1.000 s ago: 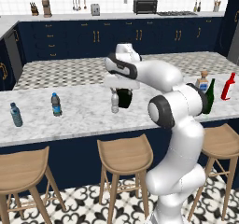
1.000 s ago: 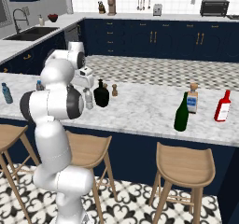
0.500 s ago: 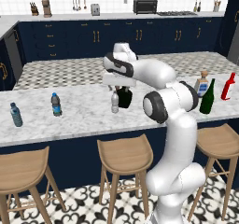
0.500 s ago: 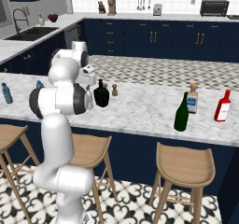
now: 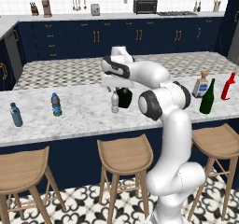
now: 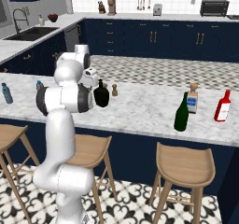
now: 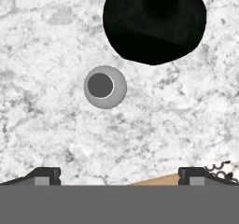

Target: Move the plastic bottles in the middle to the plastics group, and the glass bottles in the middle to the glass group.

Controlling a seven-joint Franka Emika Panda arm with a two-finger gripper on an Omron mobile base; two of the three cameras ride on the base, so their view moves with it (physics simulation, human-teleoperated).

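In the left base view we see the fingers [image 5: 116,87] poised just above the small greyish water bottle [image 5: 115,101], which stands upright on the marble tabletop [image 5: 84,118] with the squat black bottle [image 5: 124,98] touching or just beside it on the far side. Well off to one side stand the two blue-labelled water bottles [image 5: 56,104], and far to the other side the green wine bottle [image 5: 207,97], the clear square bottle [image 5: 201,84] and the red bottle [image 5: 228,86]. In the right base view the arm hides the fingers, and the black bottle [image 6: 101,95] sits beside one tiny brown shaker [image 6: 114,90]. In the hand view the fingers [image 7: 119,174] are spread wide and hold nothing; the water bottle's pale cap [image 7: 105,86] lies ahead between them, the black bottle [image 7: 154,22] beyond it.
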